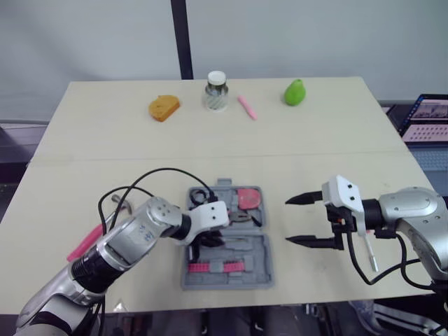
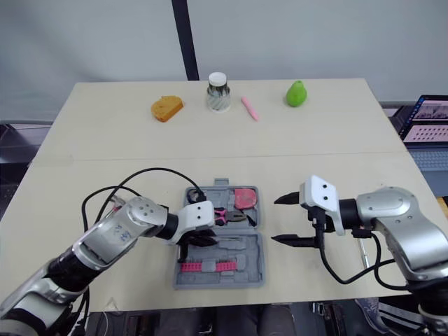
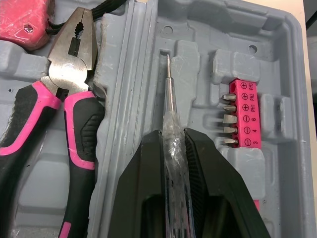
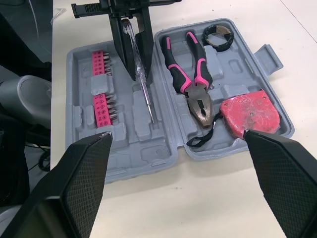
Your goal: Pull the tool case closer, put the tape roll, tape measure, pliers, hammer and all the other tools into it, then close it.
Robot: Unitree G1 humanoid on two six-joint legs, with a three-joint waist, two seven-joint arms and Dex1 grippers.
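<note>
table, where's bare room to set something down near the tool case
Widest free patch: mid table, between the tool case and the back row of jar, pink pen and green pear. A narrower strip sits between case and right gripper. Crowded left of the case: left arm, cable, hammer.

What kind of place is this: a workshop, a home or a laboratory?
Probably a robot laboratory or test room: a plain table before a bare grey wall, unrelated props (a green pear, a jar) at its far edge, and a laptop past its right edge.
</note>
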